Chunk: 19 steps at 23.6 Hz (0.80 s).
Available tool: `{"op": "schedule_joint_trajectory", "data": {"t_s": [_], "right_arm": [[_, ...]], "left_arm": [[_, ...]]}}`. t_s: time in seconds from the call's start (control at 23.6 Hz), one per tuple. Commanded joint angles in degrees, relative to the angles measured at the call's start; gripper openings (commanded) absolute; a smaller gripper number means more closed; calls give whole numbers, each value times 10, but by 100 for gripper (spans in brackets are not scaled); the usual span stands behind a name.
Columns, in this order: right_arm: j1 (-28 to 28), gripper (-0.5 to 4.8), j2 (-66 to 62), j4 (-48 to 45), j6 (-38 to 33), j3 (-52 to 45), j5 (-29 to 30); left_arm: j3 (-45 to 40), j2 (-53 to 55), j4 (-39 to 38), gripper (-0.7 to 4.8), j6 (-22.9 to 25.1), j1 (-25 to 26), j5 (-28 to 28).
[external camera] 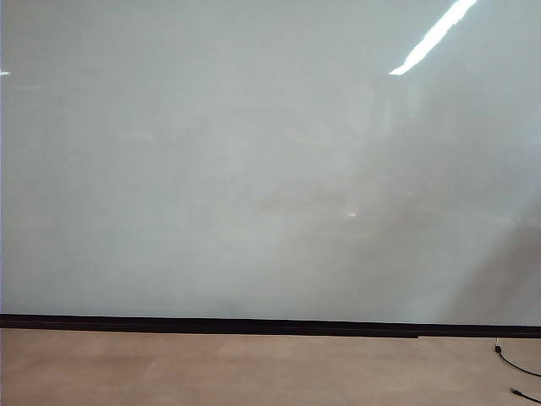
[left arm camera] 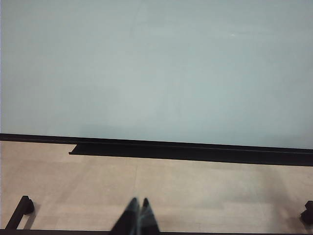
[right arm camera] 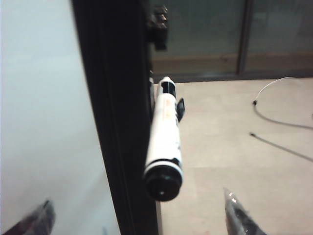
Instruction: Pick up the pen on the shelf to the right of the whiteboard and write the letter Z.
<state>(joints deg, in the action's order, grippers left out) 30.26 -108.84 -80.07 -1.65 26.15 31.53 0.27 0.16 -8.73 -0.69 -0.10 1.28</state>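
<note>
pen (right arm camera: 164, 142): white marker with a black cap end, lying along the dark frame (right arm camera: 115, 112) at the whiteboard's edge, on the shelf there; the small bracket carrying it is mostly hidden behind the barrel
pen's long axis: runs straight away from the right claw, the broad black end nearest the camera, the narrower black-banded end farthest
right claw (right arm camera: 139, 215): spread wide and empty; only two dark fingertips show, one (right arm camera: 36, 218) over the board's pale face, the other (right arm camera: 239, 218) over the tan floor
pen from right claw: ahead and between the two tips, well short of contact; the near end sits nearer the floor-side tip than the board-side one
deciding relation: the barrel points along the approach line, so the fingertips straddle it sideways; judged from this, a forward advance with a slight shift towards the floor side would centre the barrel before closing
risk: the frame lies just beside the pen, so the board-side tip may strike it
left claw (left arm camera: 138, 215): tips pressed together, nothing in it, hanging low over the floor and facing the whiteboard (left arm camera: 156, 68); no pen anywhere in its view
nearer arm: the right one, plainly
whiteboard surface (external camera: 254, 169): bare in the exterior view, no letter Z yet, neither arm visible there
stage: reaching, pen not yet grasped
</note>
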Motion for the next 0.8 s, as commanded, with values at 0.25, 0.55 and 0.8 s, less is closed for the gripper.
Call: {"op": "schedule_joint_trajectory", "data": {"t_s": [0.25, 0.55, 0.8], "right_arm": [[11, 475, -20, -11, -21, 38, 5], [21, 430, -38, -11, -61, 80, 64], [21, 420, -38, -11, -66, 87, 80]], "left_arm": [[1, 0, 6, -4, 2, 0, 0], [1, 0, 6, -5, 2, 0, 0], [1, 0, 6, -4, 2, 0, 0]]}}
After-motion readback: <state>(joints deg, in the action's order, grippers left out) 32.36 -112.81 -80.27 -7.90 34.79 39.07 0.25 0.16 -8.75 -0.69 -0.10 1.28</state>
